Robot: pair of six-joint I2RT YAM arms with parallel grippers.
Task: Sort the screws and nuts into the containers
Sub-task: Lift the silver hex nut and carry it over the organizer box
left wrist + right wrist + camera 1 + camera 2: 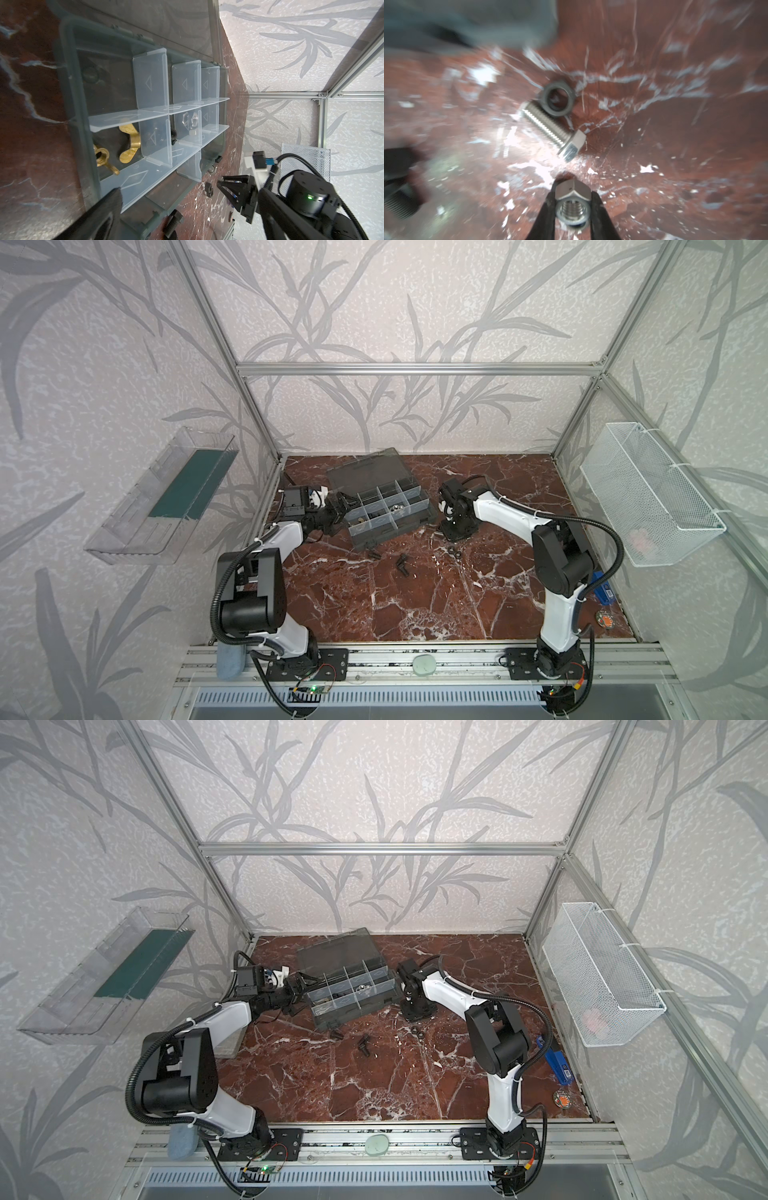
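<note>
The dark grey organizer case (395, 531) (353, 1013) lies open at the back, its containers set in a grid. In the left wrist view the case (83, 104) holds brass wing nuts (126, 145), silver nuts (190, 120) and a black piece (173, 135) in separate cells. My left gripper (343, 506) (301, 986) stands open at the case's left end; both of its fingers (104, 209) show. My right gripper (573, 199) (444, 529) is shut on a silver nut (572, 192), low over the table right of the case. Just beyond it lie a silver screw (552, 128) and a black nut (557, 98).
Loose black screws (402, 564) (374, 553) and black nuts (455, 551) lie on the marble in front of the case. A white mesh basket (648, 497) hangs on the right wall, a clear tray (162, 497) on the left. A blue object (602, 589) sits at the right edge.
</note>
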